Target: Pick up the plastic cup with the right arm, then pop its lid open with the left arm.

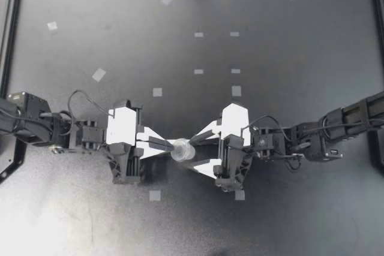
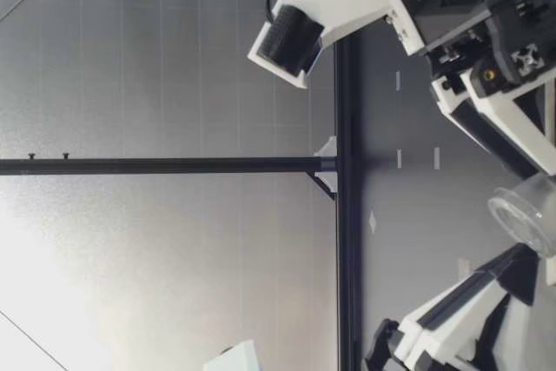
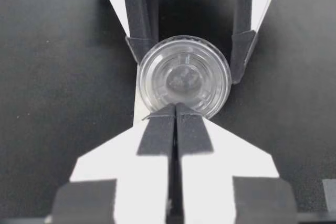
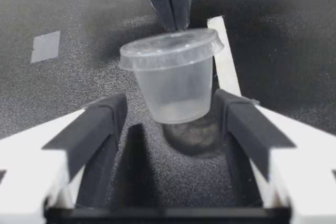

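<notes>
My left end effector (image 1: 170, 145) is clenched, its two tips pressed together on the lid (image 3: 184, 80) rim of a small clear cup (image 1: 182, 151), at the cup's 9 o'clock edge in the top view. The cup hangs slightly tilted just above the desk (image 1: 288, 58), a little toward 6 o'clock from its centre. My right end effector (image 1: 195, 151) reaches in from 3 o'clock, released, its pads (image 4: 105, 121) flanking the cup's body. A tape square (image 1: 155, 195) lies at the cup's 7 o'clock.
</notes>
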`<move>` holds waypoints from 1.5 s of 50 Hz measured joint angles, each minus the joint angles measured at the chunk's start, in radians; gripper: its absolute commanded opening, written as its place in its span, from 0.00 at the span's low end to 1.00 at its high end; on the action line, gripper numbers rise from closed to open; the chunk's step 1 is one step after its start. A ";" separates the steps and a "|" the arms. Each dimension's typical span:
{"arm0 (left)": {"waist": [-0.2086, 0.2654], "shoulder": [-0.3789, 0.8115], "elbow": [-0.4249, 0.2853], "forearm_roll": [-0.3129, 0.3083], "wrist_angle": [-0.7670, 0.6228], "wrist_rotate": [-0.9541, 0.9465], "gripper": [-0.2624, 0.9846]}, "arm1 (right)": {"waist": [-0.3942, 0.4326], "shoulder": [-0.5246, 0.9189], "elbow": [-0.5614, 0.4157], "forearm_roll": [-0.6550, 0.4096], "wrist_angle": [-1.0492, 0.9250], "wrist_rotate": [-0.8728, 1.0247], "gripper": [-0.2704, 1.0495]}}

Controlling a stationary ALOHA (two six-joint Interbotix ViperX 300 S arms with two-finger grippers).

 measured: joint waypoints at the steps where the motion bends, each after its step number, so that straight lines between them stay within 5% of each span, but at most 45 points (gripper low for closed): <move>1: 0.000 0.000 -0.002 0.000 0.000 0.000 0.14 | 0.000 0.000 0.000 0.000 0.002 0.000 0.70; 11: 0.000 0.002 -0.003 0.000 -0.002 0.000 0.14 | 0.000 0.000 -0.011 0.002 0.021 0.000 0.68; 37: 0.000 0.011 -0.003 0.000 -0.003 -0.002 0.14 | -0.002 -0.002 -0.023 0.003 0.041 -0.003 0.43; 53: 0.000 -0.029 0.006 -0.051 -0.009 -0.049 0.14 | -0.002 -0.074 0.043 -0.002 -0.038 -0.075 0.40; 63: 0.000 -0.118 0.034 -0.066 -0.055 -0.348 0.18 | -0.002 -0.167 0.173 -0.002 -0.308 -0.167 0.40; 75: -0.005 -0.135 0.060 0.069 -0.222 -0.904 0.43 | -0.002 -0.143 0.261 -0.014 -0.595 -0.213 0.40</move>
